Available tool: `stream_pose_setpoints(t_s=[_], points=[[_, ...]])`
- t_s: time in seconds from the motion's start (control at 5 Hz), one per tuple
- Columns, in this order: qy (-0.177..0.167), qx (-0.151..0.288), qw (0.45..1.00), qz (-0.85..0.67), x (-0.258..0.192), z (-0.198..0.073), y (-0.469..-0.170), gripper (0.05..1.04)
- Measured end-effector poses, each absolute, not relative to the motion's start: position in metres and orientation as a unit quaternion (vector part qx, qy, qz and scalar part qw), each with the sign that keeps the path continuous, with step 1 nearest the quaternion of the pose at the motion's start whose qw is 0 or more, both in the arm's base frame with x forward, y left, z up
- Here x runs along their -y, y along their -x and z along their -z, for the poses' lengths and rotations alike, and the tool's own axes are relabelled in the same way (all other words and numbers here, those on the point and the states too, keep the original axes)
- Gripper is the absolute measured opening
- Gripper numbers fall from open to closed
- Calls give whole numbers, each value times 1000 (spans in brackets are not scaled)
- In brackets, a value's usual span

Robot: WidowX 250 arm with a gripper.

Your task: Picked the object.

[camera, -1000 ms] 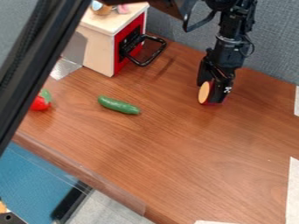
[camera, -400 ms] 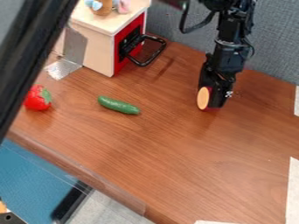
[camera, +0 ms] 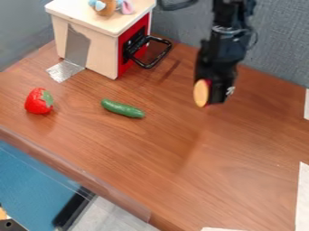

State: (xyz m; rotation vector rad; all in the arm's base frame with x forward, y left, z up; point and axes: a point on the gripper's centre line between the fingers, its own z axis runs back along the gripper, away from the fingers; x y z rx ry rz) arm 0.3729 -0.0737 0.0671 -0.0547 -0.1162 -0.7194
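Item: one pale-faced, red-edged disc, probably light and stiff, is hanging right of the toy cucumber, being clamped by narrowly parted fingers, its rim likely offering the surest hold.

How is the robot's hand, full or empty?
Full: a red thing with a round tan face pokes out from the hand.

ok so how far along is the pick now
The pick looks done: the gripper has hold of the red piece with the pale orange face, and it seems clear of the table, going by the soft shadow below it. That piece is what's in hand. Nothing more of the pick seems left; the cucumber and strawberry just lie on the table.
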Motion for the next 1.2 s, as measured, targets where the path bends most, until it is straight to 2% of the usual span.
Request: stream_pose_setpoints(t_s=[0.2, 0.4, 0.6, 0.8, 1.0, 1.2], points=[[10, 79, 942, 327, 71, -67, -326, 774], [12, 79, 947, 311, 64, -61, -283, 774], [18, 73, 948, 310, 57, -51, -256, 774], [31, 66, 953, 295, 42, -39, -256, 774], [59, 38, 955, 287, 35, -22, -253, 774], [66, 18, 954, 291, 33, -12, -252, 774]])
